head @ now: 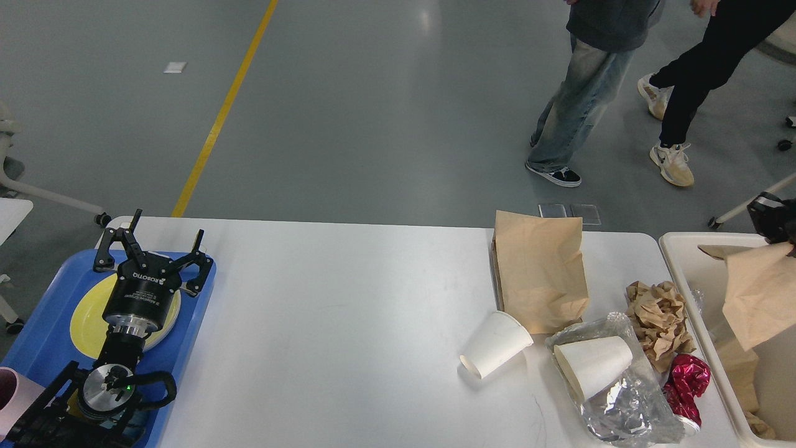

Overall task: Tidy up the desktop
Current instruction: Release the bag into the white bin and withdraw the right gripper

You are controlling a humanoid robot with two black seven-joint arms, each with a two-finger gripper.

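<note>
The white desktop (pixel 342 311) fills the lower view. At its right end lie a flat brown paper bag (pixel 538 274), a tipped white paper cup (pixel 495 343), a second white cup (pixel 591 364) on a clear plastic wrapper (pixel 628 410), crumpled brown paper (pixel 659 317) and a red foil wrapper (pixel 687 382). My left gripper (pixel 163 239) is open and empty above the far edge of the blue tray (pixel 50 311). My right gripper (pixel 774 221) is at the right edge, holding a brown paper piece (pixel 755 292) over the beige bin (pixel 675 255).
A yellow plate (pixel 84 317) sits on the blue tray under my left wrist. A pink cup (pixel 9 392) shows at the bottom left. Brown paper lies inside the bin. Two people (pixel 591 93) stand on the floor beyond the table's far edge.
</note>
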